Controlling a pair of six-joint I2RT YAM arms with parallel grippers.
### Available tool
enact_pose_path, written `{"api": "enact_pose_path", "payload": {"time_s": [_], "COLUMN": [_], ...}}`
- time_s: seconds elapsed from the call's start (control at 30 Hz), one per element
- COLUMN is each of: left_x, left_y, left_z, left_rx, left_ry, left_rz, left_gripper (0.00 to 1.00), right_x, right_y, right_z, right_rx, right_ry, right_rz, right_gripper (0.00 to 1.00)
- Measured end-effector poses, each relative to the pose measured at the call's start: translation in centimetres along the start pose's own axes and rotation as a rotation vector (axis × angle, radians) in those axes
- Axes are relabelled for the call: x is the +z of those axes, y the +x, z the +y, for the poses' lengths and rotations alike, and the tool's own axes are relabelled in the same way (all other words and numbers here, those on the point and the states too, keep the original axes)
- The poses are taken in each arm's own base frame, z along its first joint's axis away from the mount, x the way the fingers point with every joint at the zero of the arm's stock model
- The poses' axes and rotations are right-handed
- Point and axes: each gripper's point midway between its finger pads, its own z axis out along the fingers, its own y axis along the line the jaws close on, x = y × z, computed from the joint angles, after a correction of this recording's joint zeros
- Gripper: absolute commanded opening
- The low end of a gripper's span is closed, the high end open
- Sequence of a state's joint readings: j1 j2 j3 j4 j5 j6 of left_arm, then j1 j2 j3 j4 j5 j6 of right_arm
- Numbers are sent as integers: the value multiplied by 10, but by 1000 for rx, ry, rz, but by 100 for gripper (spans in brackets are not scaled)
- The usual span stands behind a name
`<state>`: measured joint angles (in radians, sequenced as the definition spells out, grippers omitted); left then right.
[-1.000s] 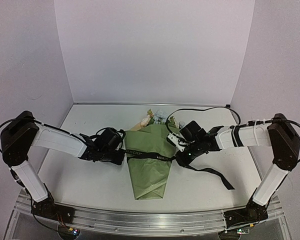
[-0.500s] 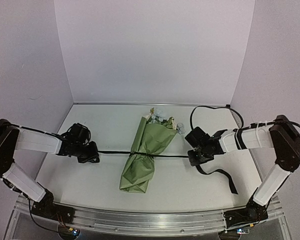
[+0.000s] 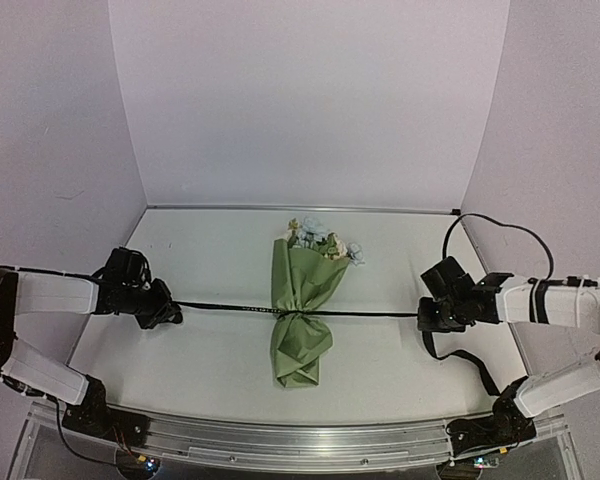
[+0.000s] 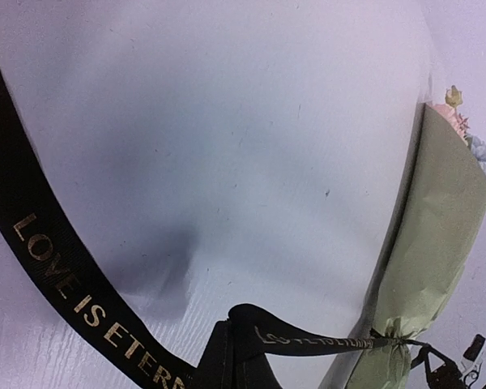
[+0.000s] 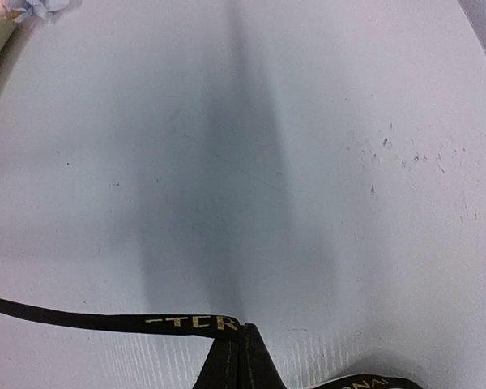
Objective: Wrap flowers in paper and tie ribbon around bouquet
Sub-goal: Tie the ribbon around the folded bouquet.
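- Find the bouquet [image 3: 302, 300] lying at mid-table, wide end toward the far wall, narrow end toward the arm bases.
- Treat wrapping as done: see the green paper [image 3: 307, 280] closed into a cone around the flowers [image 3: 320, 238], with blossoms showing only at the far end.
- Note the black ribbon [image 3: 230, 308] cinched around the waist of the cone, pinching the paper in, and stretched taut in a straight line to both sides.
- Read the left gripper [image 3: 170, 314] as clamped tight on the left ribbon end, well to the left of the bouquet; confirm in the left wrist view, with lettered ribbon running from the closed jaws to the cone.
- Read the right gripper [image 3: 423, 320] as clamped tight on the right ribbon run, well to the right; note a loose length trailing toward the near right corner.
- Judge the tie as in its tightening stage; cannot tell whether a finished knot or only a first crossing sits at the waist.
- Count as left: securing the knot if absent, then releasing both ends.
- Around: white table [image 3: 210, 260], pale walls, a metal rail [image 3: 280, 438] along the near edge, a black cable [image 3: 500, 222] looping above the right arm.
- See no object on the ribbon line between grippers and bouquet; expect the light bouquet to slide or lift under uneven pull.
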<state>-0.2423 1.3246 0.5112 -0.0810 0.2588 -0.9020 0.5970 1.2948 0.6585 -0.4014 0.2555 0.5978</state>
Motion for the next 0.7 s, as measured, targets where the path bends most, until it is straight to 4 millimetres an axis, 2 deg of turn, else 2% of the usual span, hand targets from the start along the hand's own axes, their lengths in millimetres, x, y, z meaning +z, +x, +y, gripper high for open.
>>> {"api": "enact_pose_path", "payload": {"time_s": [0.17, 0.37, 0.47, 0.7], "left_x": [-10, -18, -23, -32], "left_y": [1, 6, 7, 1], "left_z": [6, 25, 33, 41], "left_rx": [-27, -96, -122, -171], "left_ry": [-8, -35, -51, -52], "left_rz": [-14, -34, -46, -81], "left_gripper": [0, 0, 0, 0], "right_x": [-10, -9, -9, -10], "right_y": [5, 21, 29, 34], "right_z": [-12, -22, -24, -26], "right_rx": [57, 117, 134, 195], "right_ry": [-37, -65, -78, -120], "right_rz": [-5, 37, 62, 87], "right_gripper": [0, 0, 0, 0]}}
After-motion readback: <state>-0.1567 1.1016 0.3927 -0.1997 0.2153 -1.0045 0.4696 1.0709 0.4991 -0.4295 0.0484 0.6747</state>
